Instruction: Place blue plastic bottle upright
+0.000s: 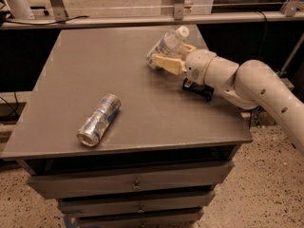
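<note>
The blue plastic bottle (165, 46), clear with a white cap and a white label, is at the table's far right. It is tilted steeply, with its cap pointing up and to the right and its base near the tabletop. My gripper (174, 54) reaches in from the right, and its beige fingers (167, 63) are closing around the bottle's lower body.
A crushed silver-blue can (99, 119) lies on its side at the front left of the grey table (95, 70). A flat dark packet (197, 89) lies under my wrist near the right edge. Drawers are below the tabletop, and a rail runs behind the table.
</note>
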